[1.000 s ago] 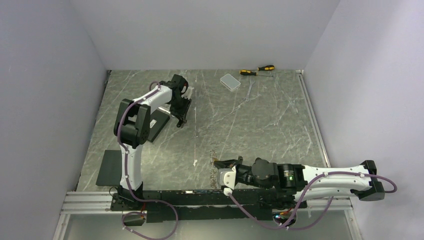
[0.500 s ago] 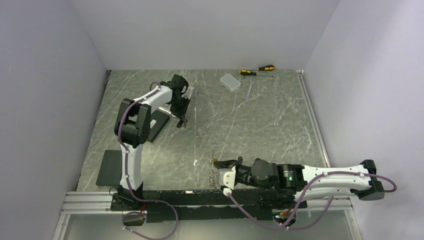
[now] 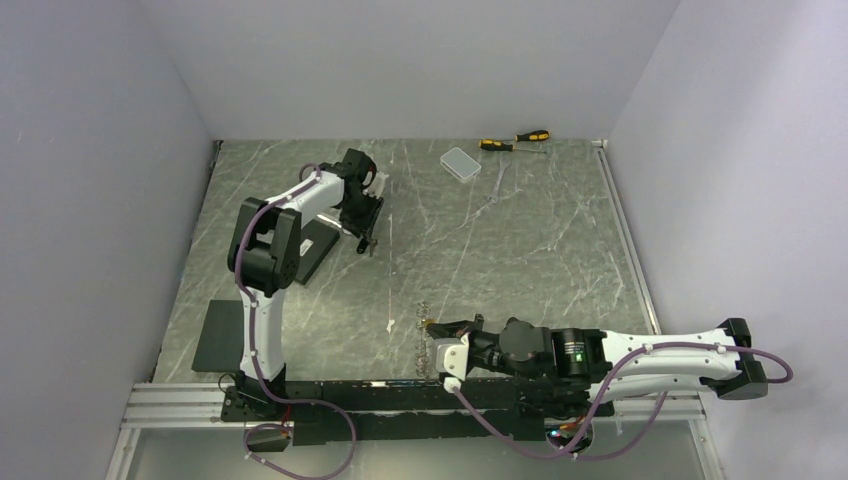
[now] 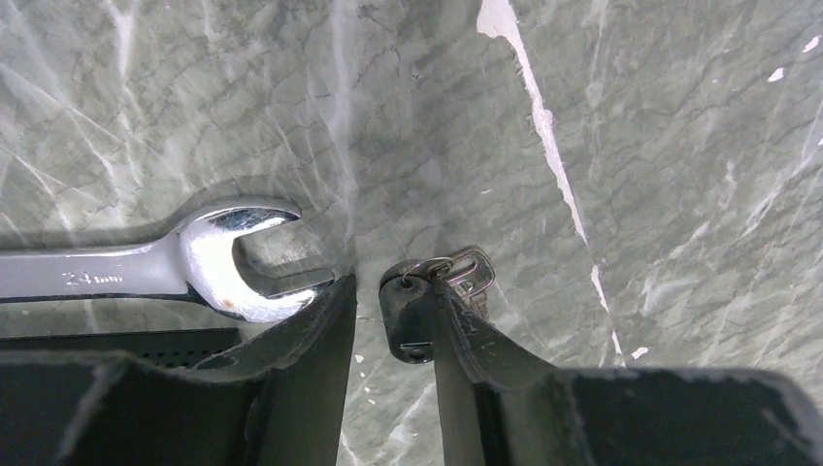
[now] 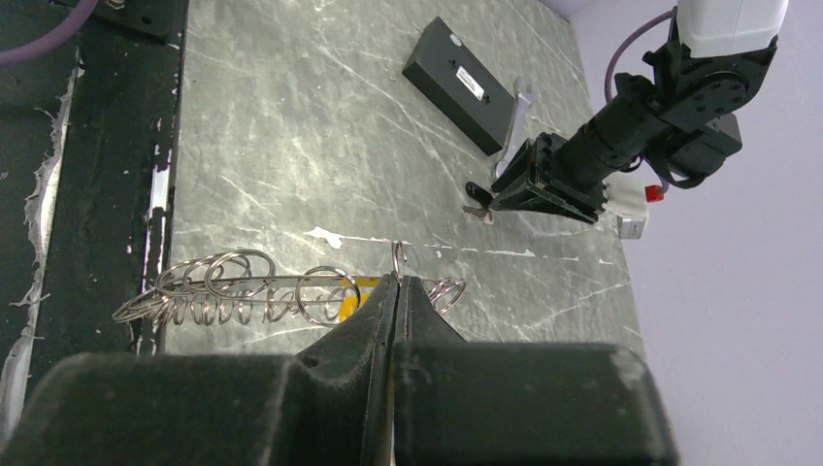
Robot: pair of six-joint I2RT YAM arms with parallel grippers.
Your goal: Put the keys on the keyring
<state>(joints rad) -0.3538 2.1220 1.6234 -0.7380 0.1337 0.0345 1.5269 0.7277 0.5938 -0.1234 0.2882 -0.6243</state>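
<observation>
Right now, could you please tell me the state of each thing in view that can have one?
left gripper: jaws open, straddling the black-headed key
right gripper: jaws shut on the keyring
black-headed key: lying flat, off the keyring
yellow-headed key: held up among the keyring's loops
spanner: lying flat

I see the keyring [image 5: 254,291] as a run of linked silvery wire loops held up above the desk [image 5: 291,146], one loop pinched upright in my right end effector [image 5: 396,282]. A yellow-headed key [image 5: 346,297] shows among the loops. Well apart from them, the black-headed key [image 4: 406,316] and a pale silver key [image 4: 468,275] lie flat, touching.
</observation>
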